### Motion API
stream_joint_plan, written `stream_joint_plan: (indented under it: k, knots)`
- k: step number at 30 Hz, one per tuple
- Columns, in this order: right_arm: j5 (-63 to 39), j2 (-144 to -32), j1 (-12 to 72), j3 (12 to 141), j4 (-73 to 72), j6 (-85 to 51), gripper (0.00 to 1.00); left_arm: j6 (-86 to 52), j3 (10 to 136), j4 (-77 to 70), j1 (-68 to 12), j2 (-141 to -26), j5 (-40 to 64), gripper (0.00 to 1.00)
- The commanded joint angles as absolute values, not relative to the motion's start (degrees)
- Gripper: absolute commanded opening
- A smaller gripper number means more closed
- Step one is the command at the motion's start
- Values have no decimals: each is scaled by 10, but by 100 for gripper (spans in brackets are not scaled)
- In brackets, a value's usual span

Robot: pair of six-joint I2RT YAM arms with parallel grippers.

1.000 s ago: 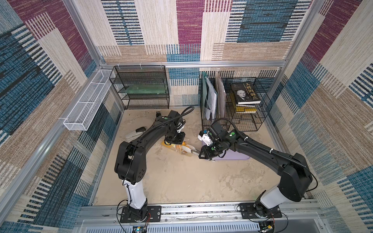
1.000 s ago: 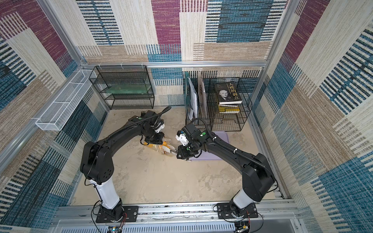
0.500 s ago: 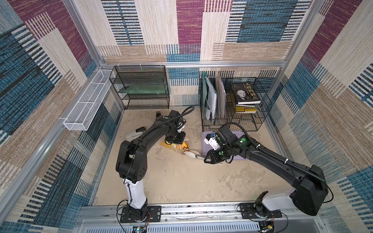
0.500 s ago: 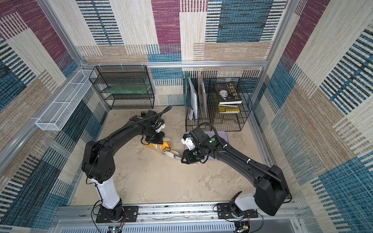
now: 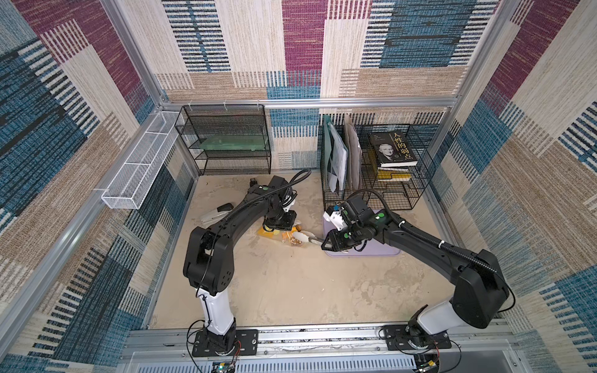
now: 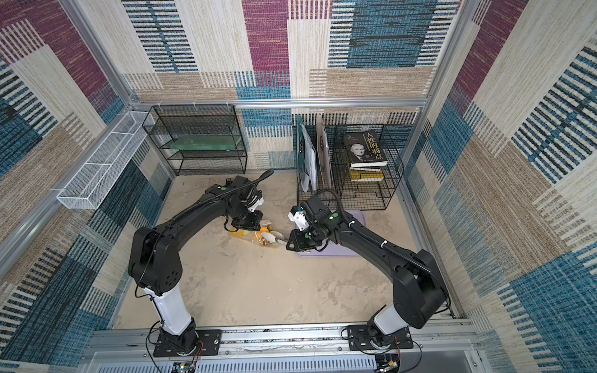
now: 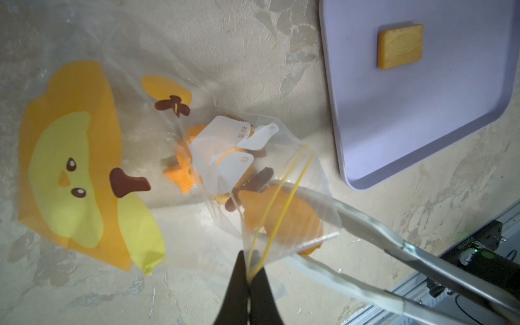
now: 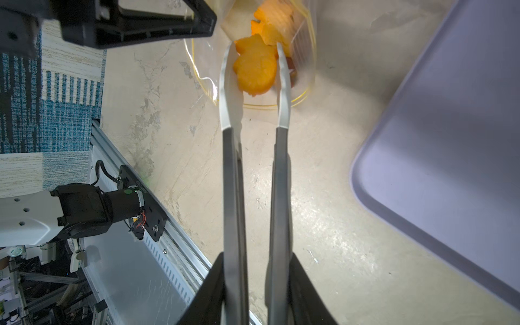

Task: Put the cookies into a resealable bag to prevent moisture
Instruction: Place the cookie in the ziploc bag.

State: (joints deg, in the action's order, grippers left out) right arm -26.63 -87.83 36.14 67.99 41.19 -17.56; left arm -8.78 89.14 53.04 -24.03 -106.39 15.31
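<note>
In a top view the cookies (image 5: 287,238) are an orange blur; the right arm (image 5: 420,240) hides most of the tray (image 5: 378,252).

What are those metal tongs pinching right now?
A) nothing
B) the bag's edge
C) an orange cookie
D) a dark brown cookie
C: an orange cookie sits clamped between the tips of the tongs, right at the open mouth of the bag.
</note>
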Motion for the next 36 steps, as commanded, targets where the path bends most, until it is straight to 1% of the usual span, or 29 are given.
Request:
stream_joint_plan:
  k: [1,6,11,14,20,24,29,32,36]
  knots:
    - [-283,-890,360,688,352,-184,31,-76,900,536,-241,-1065,168,0]
    - [-283,-924,372,707,304,-213,32,-73,906,537,-241,-1060,188,0]
    - [-263,-948,382,739,328,-197,45,-72,919,543,-241,-1051,184,0]
    - [-255,-933,376,737,335,-193,47,-75,928,548,-240,-1049,170,0]
    - [-251,-879,361,737,356,-176,45,-90,948,553,-234,-1055,153,0]
    - [-260,-846,355,735,408,-146,44,-98,961,556,-231,-1066,132,0]
    - [-261,-783,346,700,459,-125,43,-108,974,557,-227,-1085,127,0]
    - [-248,-727,321,678,475,-134,43,-113,984,556,-227,-1086,122,0]
    - [-185,-649,265,634,481,-133,43,-119,1004,559,-227,-1074,121,0]
